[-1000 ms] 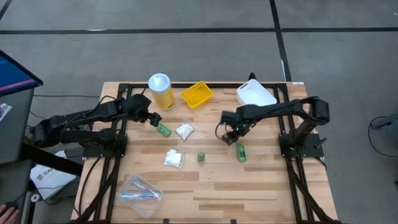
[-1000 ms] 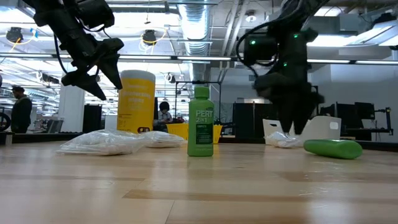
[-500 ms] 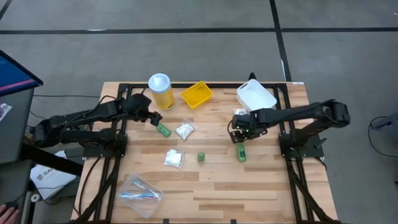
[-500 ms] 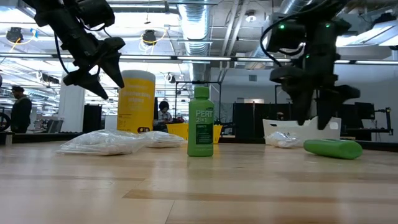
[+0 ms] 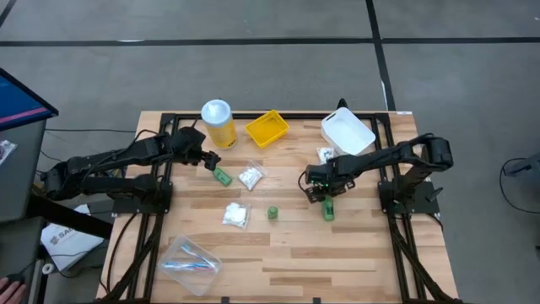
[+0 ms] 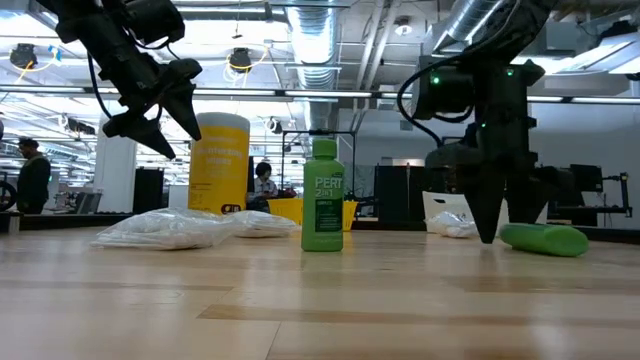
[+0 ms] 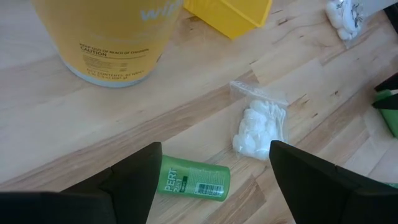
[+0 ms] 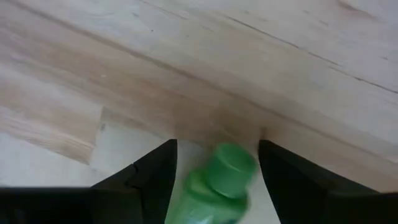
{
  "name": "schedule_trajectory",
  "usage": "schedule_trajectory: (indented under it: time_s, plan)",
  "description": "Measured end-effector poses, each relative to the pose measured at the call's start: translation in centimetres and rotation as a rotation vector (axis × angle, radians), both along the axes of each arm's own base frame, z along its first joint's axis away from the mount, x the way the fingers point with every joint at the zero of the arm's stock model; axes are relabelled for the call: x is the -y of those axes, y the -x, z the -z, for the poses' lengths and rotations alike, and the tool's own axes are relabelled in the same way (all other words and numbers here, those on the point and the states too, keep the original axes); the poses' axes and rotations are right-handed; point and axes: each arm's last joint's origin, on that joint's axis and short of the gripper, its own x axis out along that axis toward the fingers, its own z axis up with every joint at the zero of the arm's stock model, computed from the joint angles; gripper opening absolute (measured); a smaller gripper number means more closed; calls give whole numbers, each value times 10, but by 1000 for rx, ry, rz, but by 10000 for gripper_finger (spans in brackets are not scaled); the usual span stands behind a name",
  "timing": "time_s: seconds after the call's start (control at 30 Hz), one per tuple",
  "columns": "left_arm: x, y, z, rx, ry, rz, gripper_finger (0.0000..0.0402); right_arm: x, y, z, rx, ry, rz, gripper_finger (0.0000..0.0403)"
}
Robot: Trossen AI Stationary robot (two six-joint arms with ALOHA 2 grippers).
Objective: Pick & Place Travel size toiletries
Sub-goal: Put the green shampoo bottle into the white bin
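Note:
Three small green bottles are on the wooden table. One lies on its side (image 5: 222, 176) below my left gripper (image 5: 209, 160), which is open above it; the bottle shows between its fingers in the left wrist view (image 7: 194, 178). One stands upright (image 5: 273, 213). One lies on its side (image 5: 327, 208) by my right gripper (image 5: 316, 189), which is open and low over the table, its fingers on either side of the bottle's cap (image 8: 233, 165) without touching. Clear packets of white contents lie on the table (image 5: 250, 177), (image 5: 235, 214), (image 5: 325, 154). A clear box of toothbrushes (image 5: 190, 263) lies near the front left.
A tall yellow jar with a white lid (image 5: 217, 122), a yellow square tray (image 5: 267, 127) and a white tray (image 5: 347, 129) stand along the far edge. Bare wood lies at the front right. People show in the room behind in the low view.
My right gripper has swung a little toward the table's right edge, then come back and gone down toward the table. Its fingers now stand around the cap end of the lying bottle. The bottles and packets have kept their places.

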Motion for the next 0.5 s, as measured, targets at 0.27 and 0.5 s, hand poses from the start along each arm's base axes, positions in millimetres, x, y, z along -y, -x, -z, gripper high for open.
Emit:
schedule_trajectory:
  time_s: [0.27, 0.5]
  plan:
    - [0, 0, 0, 0, 0, -1, 294, 0, 1, 5, -34, -24, -4, 151]
    - [0, 0, 0, 0, 0, -1, 294, 0, 2, 5, -46, -24, -38, 85]
